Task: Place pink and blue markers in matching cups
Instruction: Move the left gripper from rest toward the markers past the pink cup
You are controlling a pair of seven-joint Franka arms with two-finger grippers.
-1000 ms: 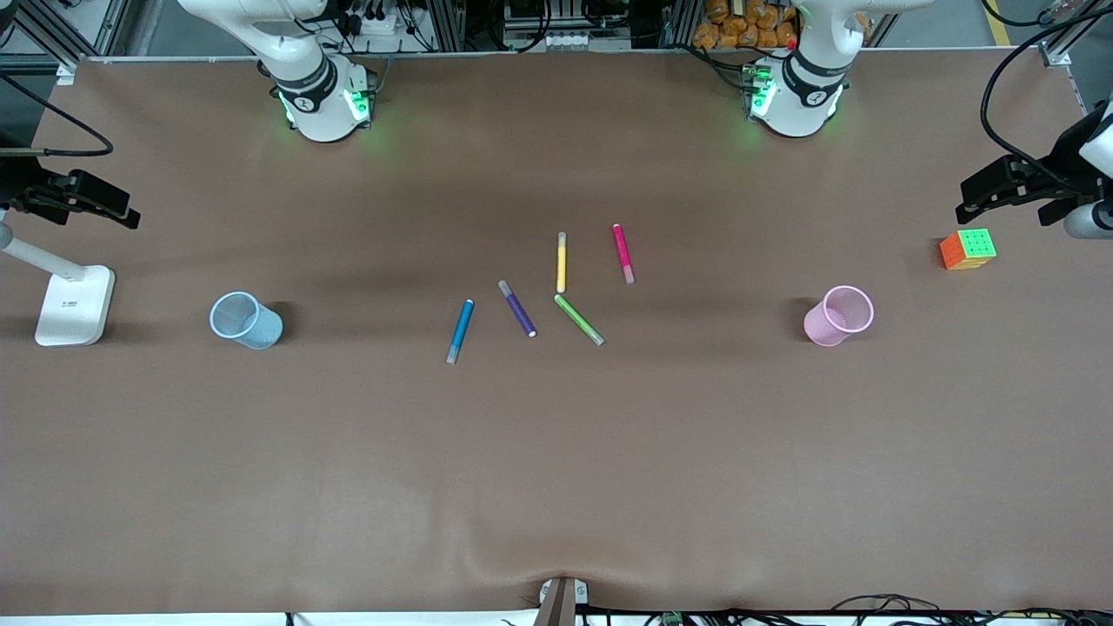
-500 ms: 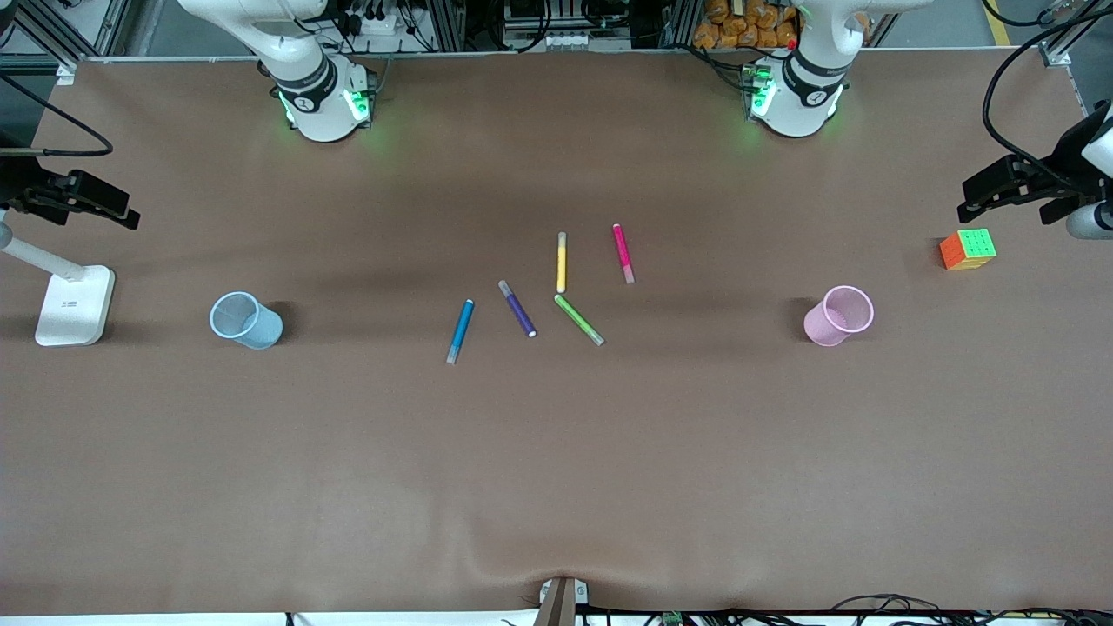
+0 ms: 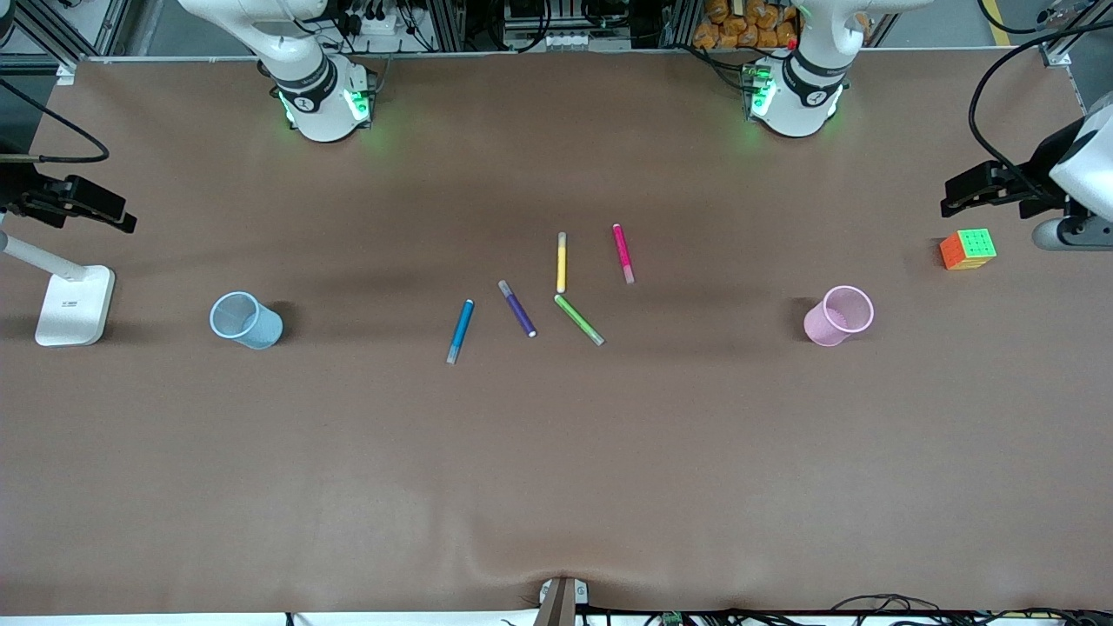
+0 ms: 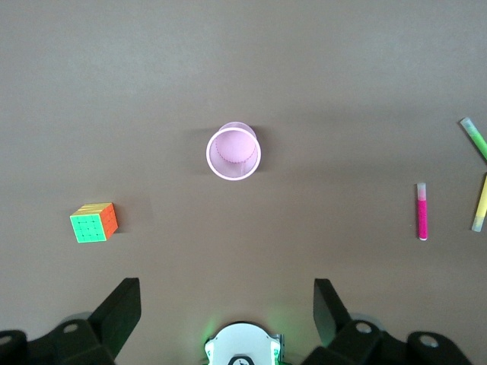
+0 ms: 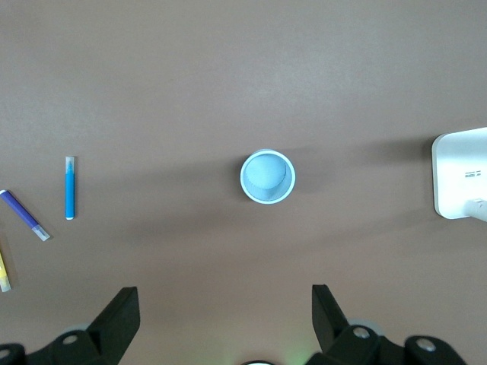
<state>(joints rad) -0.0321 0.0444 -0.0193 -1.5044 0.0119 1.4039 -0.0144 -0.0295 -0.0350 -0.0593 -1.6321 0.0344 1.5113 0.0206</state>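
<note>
Hands both wide: left hand (image 4: 226, 304) above pink cup (image 3: 837, 316), right hand (image 5: 224, 308) above blue cup (image 3: 246, 320).

Five markers (image 3: 561, 291) between blue cup (image 3: 246, 320), pink cup (image 3: 838, 316)

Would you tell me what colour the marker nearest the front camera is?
Blue marker with a greyish cap; front view shows it best.
</note>
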